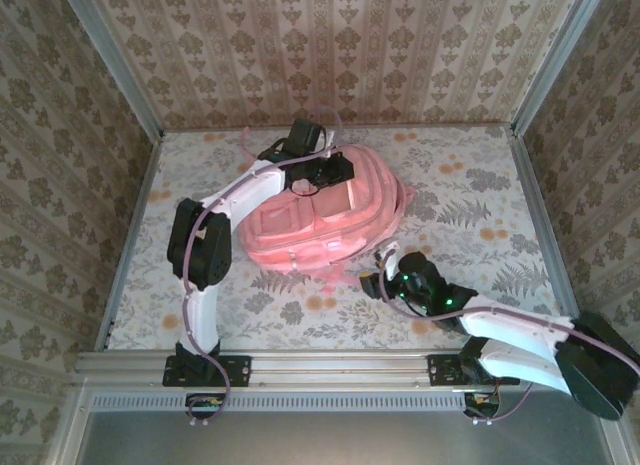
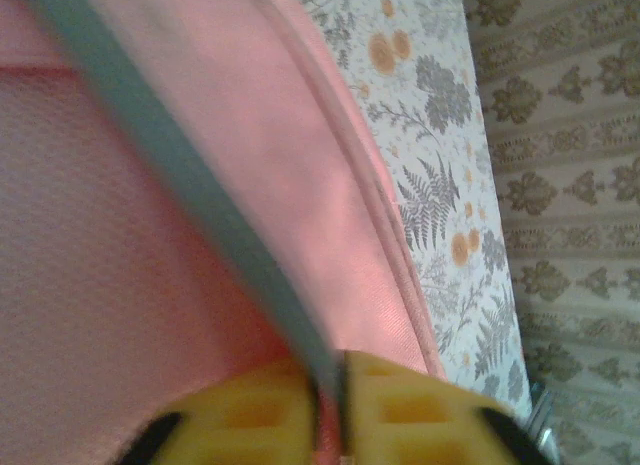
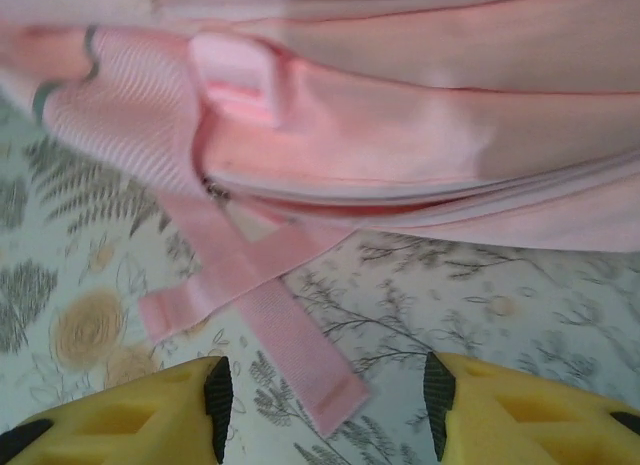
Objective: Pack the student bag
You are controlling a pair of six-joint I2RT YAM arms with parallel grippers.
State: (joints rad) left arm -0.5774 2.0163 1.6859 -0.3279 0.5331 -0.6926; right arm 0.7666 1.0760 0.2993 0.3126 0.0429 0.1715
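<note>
1. Wallpaper (image 1: 330, 45) with a pale damask pattern closes 3 sides around a table (image 1: 480, 285) covered in a fern-and-flower print.
2. At the table's middle, toward the far edge, the pink backpack (image 1: 340, 220) lies flat with its lighter front pockets facing up.
3. In the top view, the left arm (image 1: 215, 235) curves up from its base and reaches over the bag's far-left part. The right arm (image 1: 520, 335) lies low across the near-right corner.
4. Seen from above, the left gripper (image 1: 318, 180) sits on the bag's upper part and the right gripper (image 1: 385, 270) is just off its near-right edge. That view does not show how either claw stands.
5. The left wrist view does. There the left gripper (image 2: 332, 370) has its yellow fingers pressed nearly together, pinching a grey band (image 2: 190, 195) that runs diagonally across the pink fabric. A mesh panel (image 2: 90, 285) lies to the left of the band.
6. The right wrist view shows the right gripper (image 3: 325, 395) spread wide and holding nothing. It hovers over the floral cloth, just short of the bag's side.
7. Between those spread fingers lies the end of a pink webbing strap (image 3: 290, 335), flat on the table.
8. A small metal zipper pull (image 3: 215, 192) sits where that strap meets the bag.
</note>
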